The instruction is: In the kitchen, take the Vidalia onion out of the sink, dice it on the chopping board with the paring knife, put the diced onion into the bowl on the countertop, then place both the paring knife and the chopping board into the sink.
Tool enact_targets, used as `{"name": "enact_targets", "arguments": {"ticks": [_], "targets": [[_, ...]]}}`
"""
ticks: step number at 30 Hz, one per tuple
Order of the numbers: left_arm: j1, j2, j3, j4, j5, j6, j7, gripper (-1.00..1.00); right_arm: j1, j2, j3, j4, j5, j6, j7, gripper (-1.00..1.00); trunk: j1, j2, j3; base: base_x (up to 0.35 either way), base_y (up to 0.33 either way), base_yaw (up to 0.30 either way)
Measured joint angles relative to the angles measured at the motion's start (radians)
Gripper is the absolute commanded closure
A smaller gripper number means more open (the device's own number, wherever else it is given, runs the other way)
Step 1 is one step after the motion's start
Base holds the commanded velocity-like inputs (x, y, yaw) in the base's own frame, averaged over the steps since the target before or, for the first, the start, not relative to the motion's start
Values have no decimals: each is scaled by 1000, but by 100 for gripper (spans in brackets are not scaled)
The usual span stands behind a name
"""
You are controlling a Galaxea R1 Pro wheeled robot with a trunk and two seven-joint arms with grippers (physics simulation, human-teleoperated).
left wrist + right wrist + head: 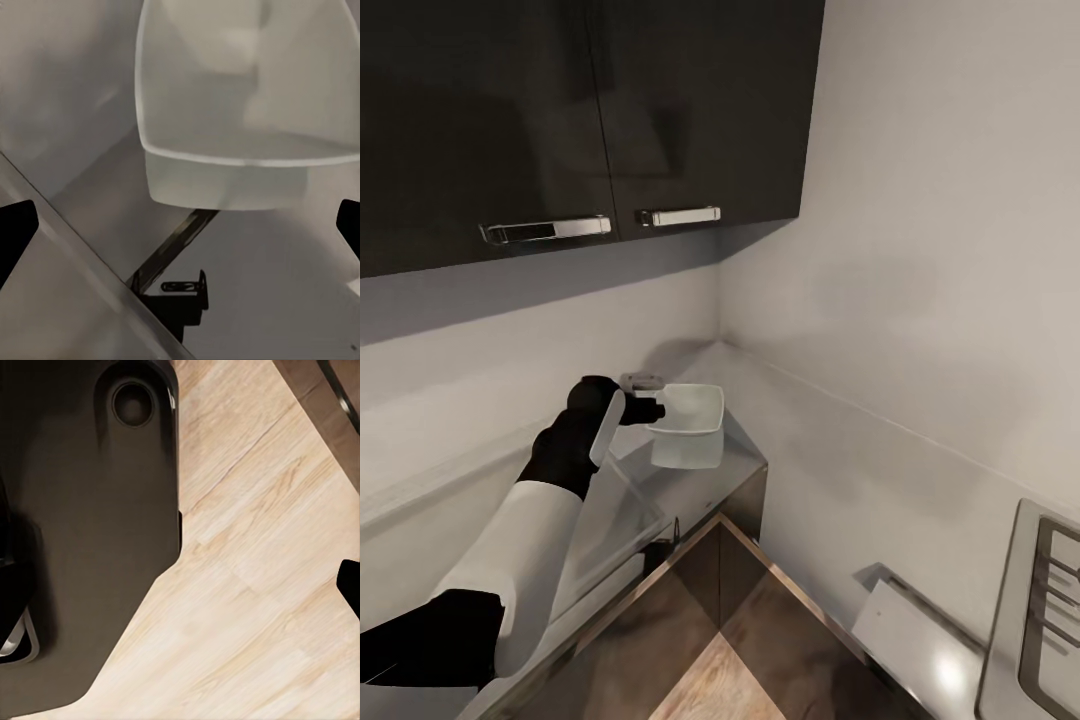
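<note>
Nearest, right wrist view: pale wood-plank floor (247, 585) below, with the robot's dark base (90, 525) over it; one dark fingertip (349, 581) of the right end effector at the frame edge; spread or pressed together cannot be told; nothing between the fingers; head view, near left: left arm (510, 560), white forearm and black wrist, reaches forward over the grey surface (650, 500); dark cabinet front (745, 505) below the surface's end; left end effector (645, 410) at the near-left rim of the bowl (690, 412); left wrist view shows the two dark fingertips (15, 232) at opposite frame edges, spread wide, pinching nothing, with the bowl (240, 112) ahead between them; bowl white, squarish, empty, standing on the grey surface with its side wall showing below the rim; near right: stove edge (1040, 620) on a second surface (930, 660); farther: white walls meeting in a corner (720, 320); top far left: dark wall cabinets (580, 110) with two chrome handles (680, 215).
</note>
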Motion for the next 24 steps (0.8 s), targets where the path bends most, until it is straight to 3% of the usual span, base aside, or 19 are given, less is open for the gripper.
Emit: {"name": "enact_targets", "arguments": {"ticks": [16,24], "targets": [[0,2,1,1,-4,0,0,-100,0,-1,0,0,0,-3,0,-100,0,0,0,6,0,0],[0,2,1,-7,-4,0,0,-100,0,-1,0,0,0,-3,0,-100,0,0,0,191,0,0]]}}
